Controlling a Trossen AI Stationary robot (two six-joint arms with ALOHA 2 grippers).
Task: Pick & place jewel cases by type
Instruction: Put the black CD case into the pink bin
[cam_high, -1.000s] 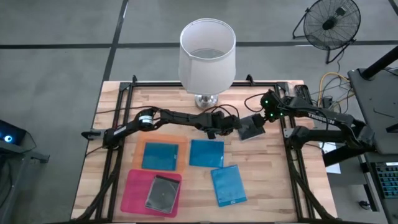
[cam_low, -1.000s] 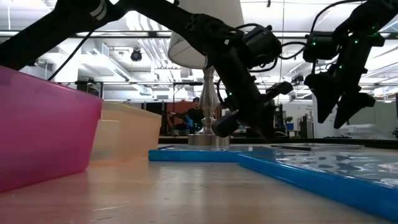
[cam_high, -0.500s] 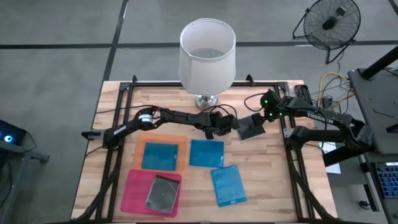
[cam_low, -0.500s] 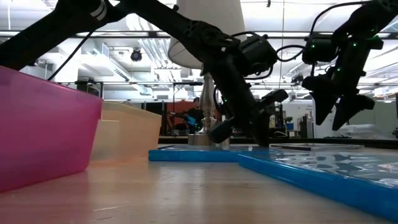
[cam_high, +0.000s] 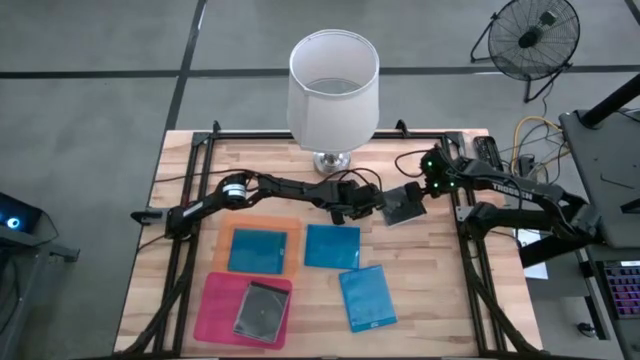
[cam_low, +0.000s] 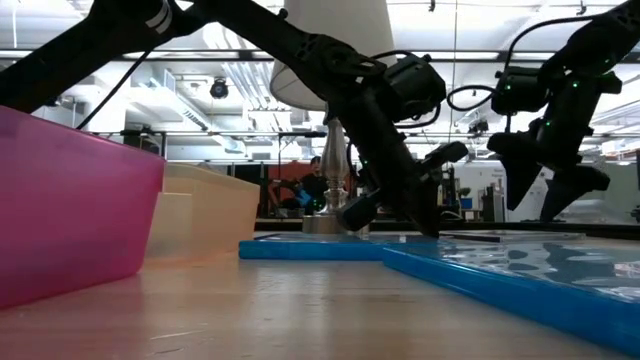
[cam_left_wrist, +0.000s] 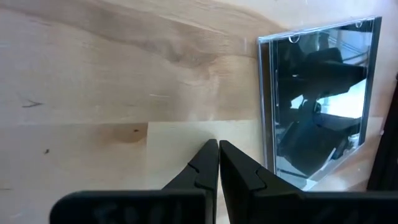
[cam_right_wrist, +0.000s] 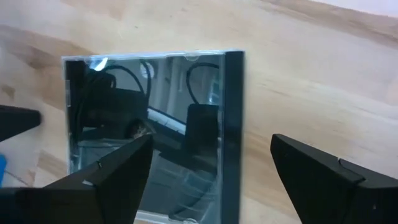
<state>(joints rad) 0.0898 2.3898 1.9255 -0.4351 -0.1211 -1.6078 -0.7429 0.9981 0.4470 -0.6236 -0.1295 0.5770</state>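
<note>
While both arms crowd the far middle of the table (cam_high: 440, 290), the left gripper (cam_left_wrist: 218, 163) sits with its fingers pressed together, tips just beside the dark clear jewel case (cam_high: 403, 207) lying flat on the wood; it has barely shifted in the last half second; the right gripper (cam_right_wrist: 211, 171) hangs over that same case, fingers spread wide, and has drifted a touch down in the low view since a second ago; one blue jewel case (cam_high: 257, 250) rests in the orange tray (cam_high: 292, 226), a dark one (cam_high: 262, 310) in the pink tray (cam_high: 214, 300), two blue ones (cam_high: 332, 246) (cam_high: 366, 298) lie loose on the table
</note>
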